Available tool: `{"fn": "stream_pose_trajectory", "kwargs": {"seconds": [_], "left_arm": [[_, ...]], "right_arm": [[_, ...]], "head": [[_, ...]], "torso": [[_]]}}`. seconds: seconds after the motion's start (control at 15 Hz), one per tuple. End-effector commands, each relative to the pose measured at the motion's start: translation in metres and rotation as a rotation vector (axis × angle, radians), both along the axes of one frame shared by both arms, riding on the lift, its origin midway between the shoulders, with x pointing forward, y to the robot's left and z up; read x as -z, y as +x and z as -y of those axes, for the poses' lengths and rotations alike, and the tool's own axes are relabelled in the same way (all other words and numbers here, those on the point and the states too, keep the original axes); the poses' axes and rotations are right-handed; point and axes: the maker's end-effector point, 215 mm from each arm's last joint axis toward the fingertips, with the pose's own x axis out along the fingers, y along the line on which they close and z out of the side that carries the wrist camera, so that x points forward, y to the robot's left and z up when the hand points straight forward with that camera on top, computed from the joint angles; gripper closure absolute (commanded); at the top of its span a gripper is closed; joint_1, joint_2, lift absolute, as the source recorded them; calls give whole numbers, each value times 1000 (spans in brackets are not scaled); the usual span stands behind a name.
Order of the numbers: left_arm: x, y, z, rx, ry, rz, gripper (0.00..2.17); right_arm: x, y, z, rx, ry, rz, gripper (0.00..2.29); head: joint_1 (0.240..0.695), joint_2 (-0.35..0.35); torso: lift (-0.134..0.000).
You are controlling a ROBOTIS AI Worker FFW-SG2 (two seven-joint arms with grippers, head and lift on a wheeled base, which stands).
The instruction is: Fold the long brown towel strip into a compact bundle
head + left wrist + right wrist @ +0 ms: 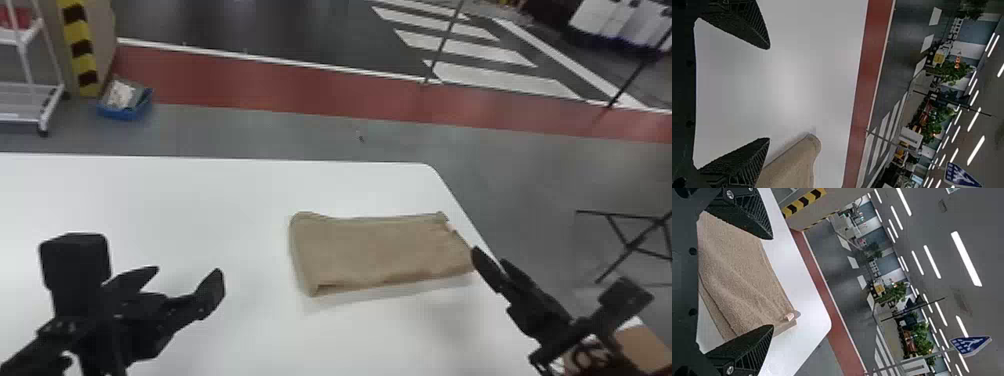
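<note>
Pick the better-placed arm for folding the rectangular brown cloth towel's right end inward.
Right, I'd say. The open black right gripper is at the towel's right end in the head view. The open black left gripper sits off its left end, with white table between.

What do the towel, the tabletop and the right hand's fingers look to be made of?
Towel: terry cloth, likely cotton; fuzzy nap, soft folds. Tabletop: white laminate or plastic, by its smooth, soft sheen. Right hand's fingers: matte black plastic or rubber, ribbed inside; can't tell which.
</note>
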Motion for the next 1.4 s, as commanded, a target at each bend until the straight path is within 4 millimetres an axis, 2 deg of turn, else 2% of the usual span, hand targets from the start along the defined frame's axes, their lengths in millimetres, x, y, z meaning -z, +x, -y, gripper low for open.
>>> {"fn": "stream_pose_trajectory", "kwargs": {"seconds": [0.0, 0.07, 0.2, 0.27, 0.47, 0.73, 0.8, 1.33], "left_arm": [[-7, -2, 32, 36, 31, 44, 43], [-11, -1, 43, 49, 26, 52, 46], [-11, 7, 64, 53, 51, 64, 83], [-14, 15, 79, 49, 62, 87, 161], [-2, 28, 118, 65, 87, 70, 478], [22, 14, 166, 95, 91, -2, 508], [29, 8, 170, 98, 107, -13, 508], [36, -2, 177, 105, 78, -64, 512]], "right_arm": [[-6, -30, -3, -22, 70, -11, 90], [-9, -41, 3, -13, 70, -13, 90], [-16, -53, 15, 3, 58, -27, 117], [-23, -60, 18, -1, 47, -29, 134], [-32, -73, 12, -24, -5, -53, 137], [-34, -78, 10, -50, -44, -53, 151], [-33, -78, 10, -51, -45, -55, 151], [-31, -76, 5, -65, -54, -58, 188]], "head": [[695, -350], [695, -350], [695, -350], [695, -350], [695, -350], [695, -350], [695, -350], [695, -350]], "torso": [[-125], [-125], [-125], [-125], [-125], [-125], [-125], [-125]]}}
